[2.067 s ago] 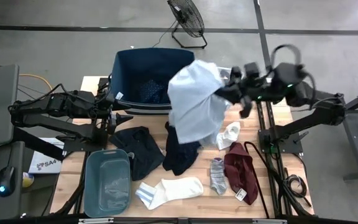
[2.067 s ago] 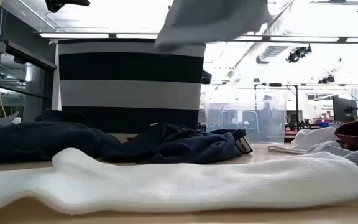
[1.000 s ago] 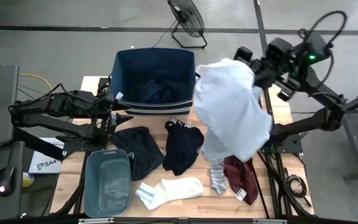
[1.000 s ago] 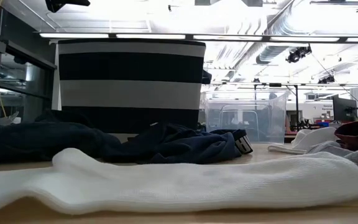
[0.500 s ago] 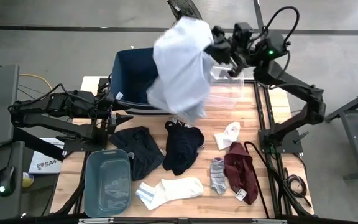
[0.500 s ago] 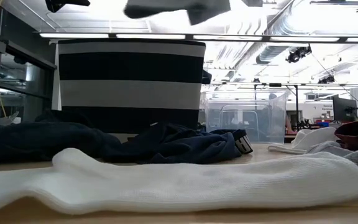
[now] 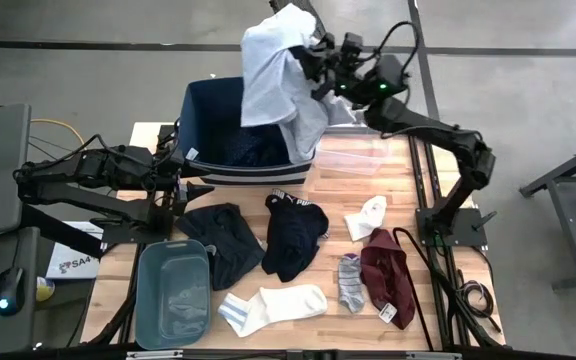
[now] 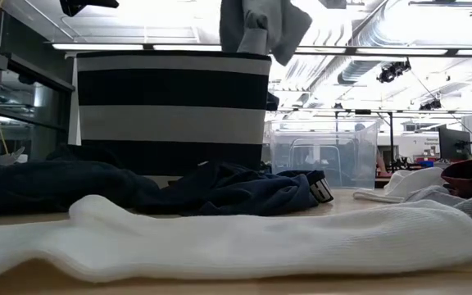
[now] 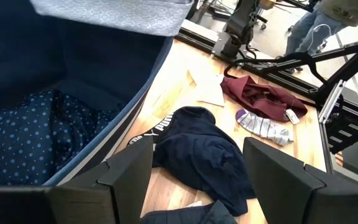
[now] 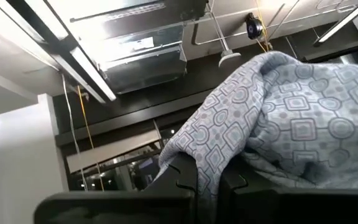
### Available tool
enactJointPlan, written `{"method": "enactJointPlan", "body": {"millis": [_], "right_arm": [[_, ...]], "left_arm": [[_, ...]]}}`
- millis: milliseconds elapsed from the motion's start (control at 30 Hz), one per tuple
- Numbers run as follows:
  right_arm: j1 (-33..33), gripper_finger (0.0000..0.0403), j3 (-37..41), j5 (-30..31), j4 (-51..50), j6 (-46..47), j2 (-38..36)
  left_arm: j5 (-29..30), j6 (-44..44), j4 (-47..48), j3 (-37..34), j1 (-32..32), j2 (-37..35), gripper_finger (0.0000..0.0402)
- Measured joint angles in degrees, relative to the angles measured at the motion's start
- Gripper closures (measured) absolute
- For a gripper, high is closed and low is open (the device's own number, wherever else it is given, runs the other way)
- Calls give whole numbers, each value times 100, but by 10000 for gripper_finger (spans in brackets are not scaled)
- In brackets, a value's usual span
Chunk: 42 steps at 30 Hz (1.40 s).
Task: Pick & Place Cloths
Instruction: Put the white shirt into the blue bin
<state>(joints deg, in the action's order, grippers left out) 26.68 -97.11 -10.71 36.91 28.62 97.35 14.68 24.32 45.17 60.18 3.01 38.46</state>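
My right gripper (image 7: 315,60) is raised above the navy fabric bin (image 7: 208,110) and is shut on the light blue patterned shirt (image 7: 276,75), which hangs over the bin's right half; the low view shows the shirt (image 8: 256,29) with its lower end about level with the bin's rim (image 8: 170,56). My left gripper (image 7: 196,186), open, waits at the bin's near left corner. A dotted navy cloth (image 9: 36,137) lies inside the bin. On the table lie a black piece (image 7: 218,240), a navy piece (image 7: 293,235), a maroon piece (image 7: 388,280), two white socks (image 7: 273,305) (image 7: 368,215) and a grey sock (image 7: 351,280). My right gripper pinches a bunched fold of the shirt (image 10: 213,146) between its two fingers (image 10: 185,177), reaching roughly level from the table's right toward its left. The shirt is lifted clear of the table, billows up around the fingers and hangs slack below them over the bin.
A teal plastic tub (image 7: 173,292) stands at the table's near left corner. A clear plastic container (image 7: 363,150) sits right of the bin at the far edge. A floor fan (image 7: 303,30) stands beyond the table. Bare wood shows between the strewn cloths.
My right gripper, still shut on the shirt, has swung from above the table's right side toward the far left, to a place over the bin. The shirt swung with it, flaring out on the way, and now hangs bunched over the bin's right half.
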Motion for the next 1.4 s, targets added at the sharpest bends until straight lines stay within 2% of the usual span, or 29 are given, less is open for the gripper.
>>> {"method": "enactJointPlan", "body": {"millis": [200,467,833,1033,1167,1300,1400], "right_arm": [[-73,399,-635,-30,-163,17,736],[-146,399,-1755,-172,-1548,8,1715],[-102,399,-1791,-80,-3442,-217,1940],[-101,399,-1791,154,-4155,-342,1940],[-111,398,-1802,592,-4780,-384,1940],[-114,387,-1795,724,-5041,-384,1940],[-114,365,-1795,711,-5036,-320,1940]], "left_arm": [[0,0,0,0,0,0,156],[-26,0,0,0,0,0,156],[-105,2,9,0,0,2,156],[-105,2,59,0,2,2,156],[-107,8,186,2,0,2,156],[-107,13,188,2,0,2,156],[-107,13,188,2,0,2,156]]}}
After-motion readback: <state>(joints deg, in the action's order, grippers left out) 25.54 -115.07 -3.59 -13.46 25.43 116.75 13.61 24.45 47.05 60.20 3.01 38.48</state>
